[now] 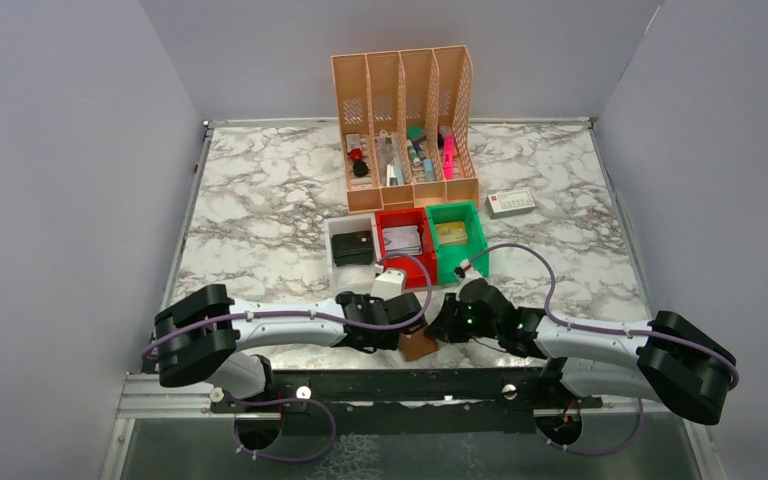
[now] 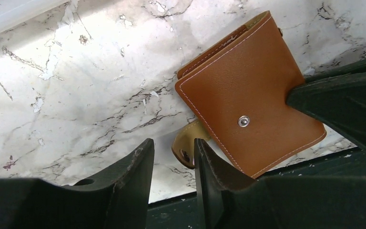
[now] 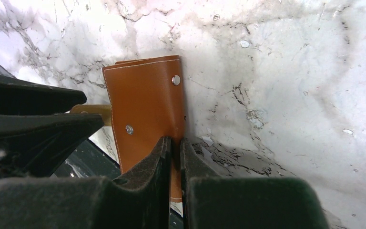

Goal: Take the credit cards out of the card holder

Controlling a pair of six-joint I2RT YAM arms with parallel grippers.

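Brown holder [image 3: 145, 100] at the marble worktop [image 2: 76, 86] edge, pinched tight by right fingers [image 3: 147, 167]; left fingers [image 2: 133, 167] stand partly open around its strap [image 2: 185, 143].

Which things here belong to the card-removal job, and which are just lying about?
Job: card holder, pinched by the right gripper; left gripper at its strap; pale cards in the red bin.
Lying about: file organiser, white box, black case, green bin.

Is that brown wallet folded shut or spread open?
Folded shut: the card holder shows only its brown outside, though its strap tab hangs unsnapped.
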